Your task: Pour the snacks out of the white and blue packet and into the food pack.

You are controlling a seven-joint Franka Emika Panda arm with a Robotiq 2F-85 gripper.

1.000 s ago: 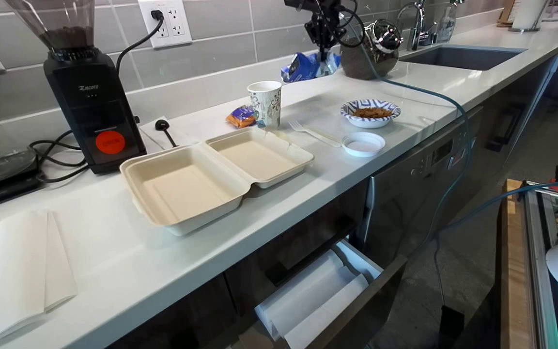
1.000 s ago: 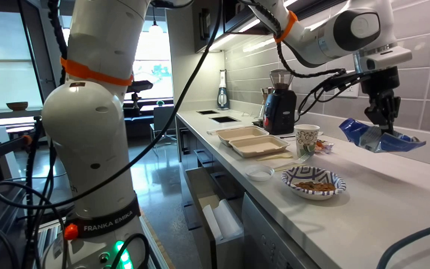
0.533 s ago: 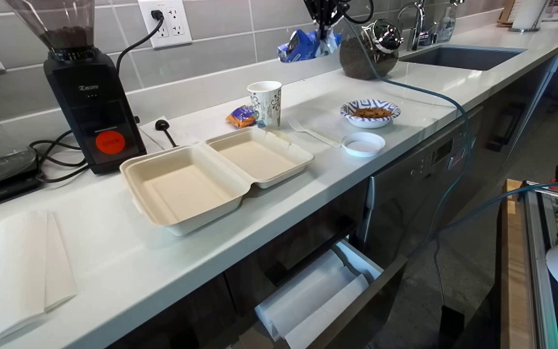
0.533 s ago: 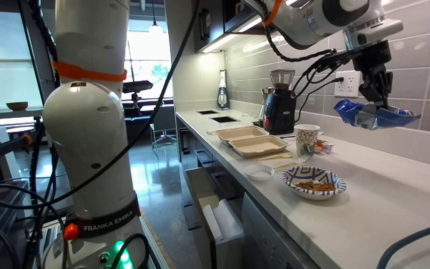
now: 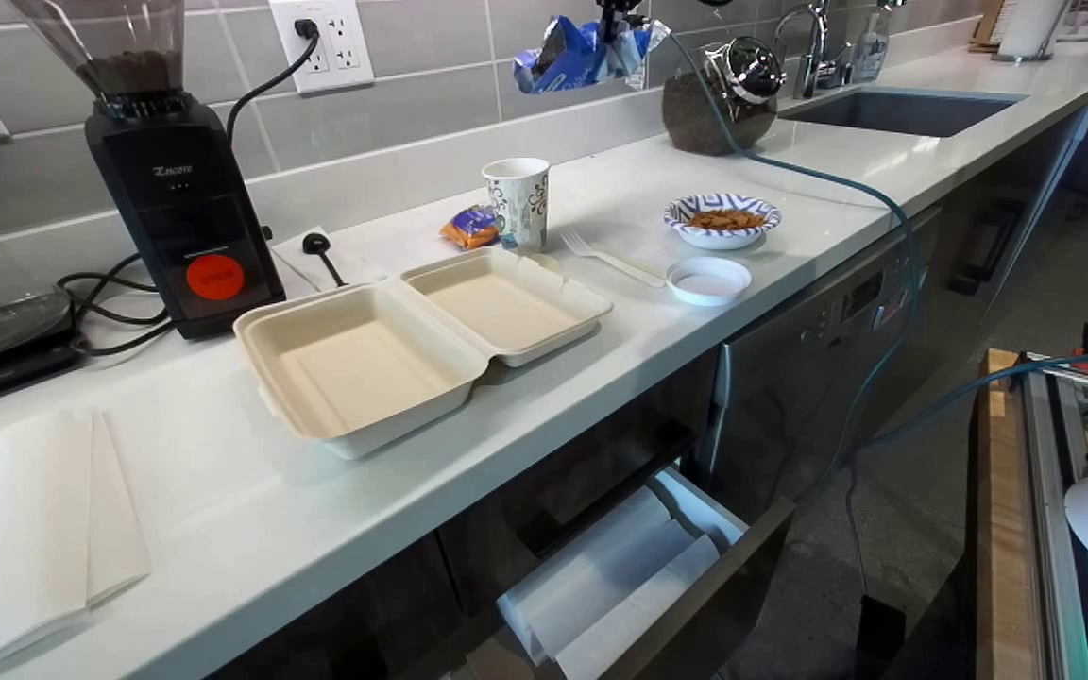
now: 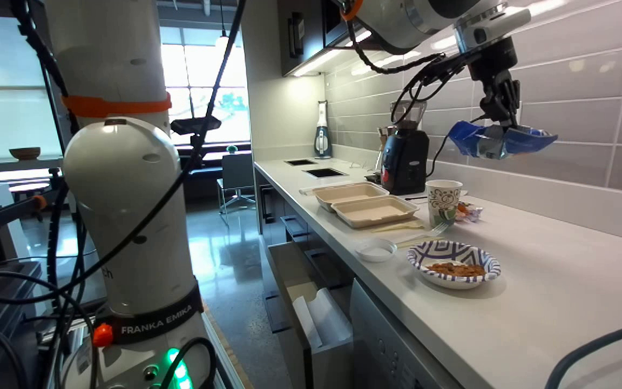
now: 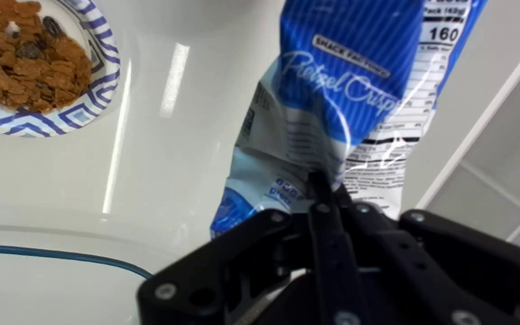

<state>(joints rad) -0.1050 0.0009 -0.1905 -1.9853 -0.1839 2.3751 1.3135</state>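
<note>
My gripper (image 7: 332, 186) is shut on the white and blue packet (image 7: 350, 67), pinching its crinkled middle; the plastic folds up on both sides of the fingers. In both exterior views the packet (image 5: 565, 59) hangs high over the counter near the tiled wall, well clear of the surface. The gripper (image 6: 507, 125) points down from above it. The snacks are hidden from sight. The beige food pack (image 5: 365, 364) lies open on the counter with both shallow halves bare, farther along the counter from the packet in an exterior view (image 6: 376, 210).
A patterned paper cup (image 5: 518, 203), a small orange and purple packet (image 5: 470, 228) and a fork (image 5: 612, 260) stand or lie near the food pack. Nearby are a white dish (image 5: 708, 281) and a patterned bowl (image 6: 454, 283) of brown flakes. A black grinder (image 5: 185, 208) is behind; a drawer (image 5: 695, 604) hangs open.
The gripper has risen with the packet still in it and shifted along the wall toward the food pack's side, leftward in the second exterior view. Items on the counter have stayed put.
</note>
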